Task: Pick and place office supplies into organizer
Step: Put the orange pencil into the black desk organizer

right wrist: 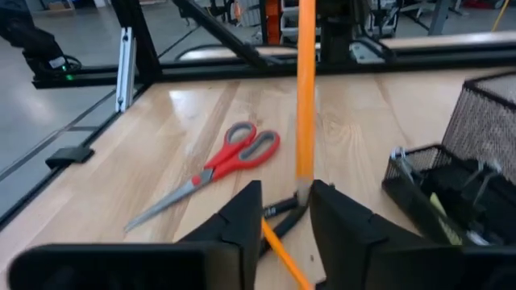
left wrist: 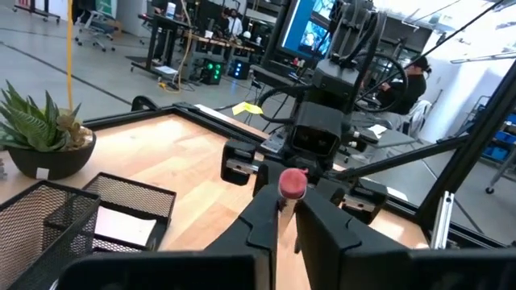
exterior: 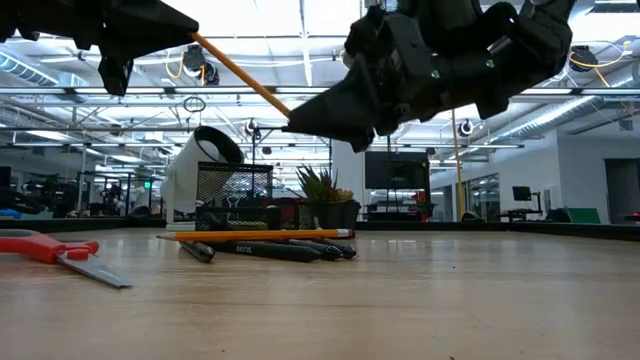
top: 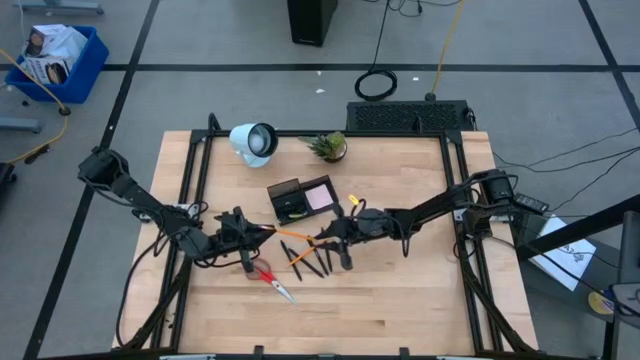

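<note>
An orange pencil (top: 292, 235) hangs in the air between my two grippers, above the middle of the table. My left gripper (top: 262, 232) is shut on its eraser end. My right gripper (right wrist: 286, 193) is open; its fingers stand on either side of the pencil's point end (right wrist: 301, 181), and I cannot tell whether one touches it. The black mesh organizer (top: 298, 198), with a pink note pad (top: 320, 195) in it, stands just beyond them. Red-handled scissors (top: 272, 280), several dark pens (top: 312, 262) and another orange pencil (exterior: 255, 235) lie flat on the table below. My left gripper pinches the pencil between its two fingers just behind the pink eraser (left wrist: 292, 184), which sticks out above the fingertips. The fingers come level from the table's left. The pencil is lifted clear and slants down from this hold toward my right gripper (exterior: 290, 118).
A white round lamp (top: 255, 142) and a small potted plant (top: 328, 147) stand at the table's far edge. Bare wood lies toward the near edge and the right side.
</note>
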Motion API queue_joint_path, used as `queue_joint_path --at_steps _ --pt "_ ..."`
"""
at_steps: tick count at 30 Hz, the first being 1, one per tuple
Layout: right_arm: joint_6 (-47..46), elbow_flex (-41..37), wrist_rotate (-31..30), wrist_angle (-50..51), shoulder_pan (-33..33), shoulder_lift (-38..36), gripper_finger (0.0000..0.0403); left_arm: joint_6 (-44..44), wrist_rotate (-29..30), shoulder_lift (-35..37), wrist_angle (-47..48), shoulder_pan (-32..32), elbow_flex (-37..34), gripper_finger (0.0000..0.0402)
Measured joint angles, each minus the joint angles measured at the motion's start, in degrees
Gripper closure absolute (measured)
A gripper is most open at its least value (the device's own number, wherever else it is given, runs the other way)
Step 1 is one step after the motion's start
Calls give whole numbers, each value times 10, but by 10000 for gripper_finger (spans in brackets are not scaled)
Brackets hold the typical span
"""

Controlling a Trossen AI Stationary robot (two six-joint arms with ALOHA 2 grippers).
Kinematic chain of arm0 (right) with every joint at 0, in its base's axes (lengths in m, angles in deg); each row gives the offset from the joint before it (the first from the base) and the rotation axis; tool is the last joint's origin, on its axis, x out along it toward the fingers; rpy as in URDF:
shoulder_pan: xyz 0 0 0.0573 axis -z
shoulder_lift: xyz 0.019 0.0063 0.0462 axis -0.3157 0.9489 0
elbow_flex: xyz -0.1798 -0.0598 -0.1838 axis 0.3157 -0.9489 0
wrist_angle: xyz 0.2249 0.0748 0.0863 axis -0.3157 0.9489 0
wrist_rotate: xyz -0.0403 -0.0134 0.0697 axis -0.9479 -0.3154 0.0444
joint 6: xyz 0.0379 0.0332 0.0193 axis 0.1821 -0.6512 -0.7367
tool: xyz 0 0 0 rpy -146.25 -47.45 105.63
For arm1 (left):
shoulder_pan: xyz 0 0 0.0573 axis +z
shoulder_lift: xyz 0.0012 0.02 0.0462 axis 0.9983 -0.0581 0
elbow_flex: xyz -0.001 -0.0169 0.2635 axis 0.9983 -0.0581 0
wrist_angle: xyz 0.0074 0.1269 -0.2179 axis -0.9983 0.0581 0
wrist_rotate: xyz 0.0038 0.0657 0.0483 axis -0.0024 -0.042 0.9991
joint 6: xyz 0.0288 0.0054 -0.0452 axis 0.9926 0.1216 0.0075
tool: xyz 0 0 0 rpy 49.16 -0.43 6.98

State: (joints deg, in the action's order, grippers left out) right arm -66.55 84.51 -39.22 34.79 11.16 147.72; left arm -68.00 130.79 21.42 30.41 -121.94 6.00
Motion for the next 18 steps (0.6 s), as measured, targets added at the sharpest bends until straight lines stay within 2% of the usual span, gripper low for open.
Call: queue_joint_path --at_steps 6,11,14,18 --pt "-22 -23 0 0 7 0 274 7 3 0 1 0 0 389" --pt "-51 -54 0 0 12 0 271 16 11 0 0 0 0 377" --pt "-72 -76 -1 -1 12 0 274 18 34 0 -1 0 0 368" --pt "-84 -94 -1 -27 12 0 274 33 86 0 -9 9 0 377"
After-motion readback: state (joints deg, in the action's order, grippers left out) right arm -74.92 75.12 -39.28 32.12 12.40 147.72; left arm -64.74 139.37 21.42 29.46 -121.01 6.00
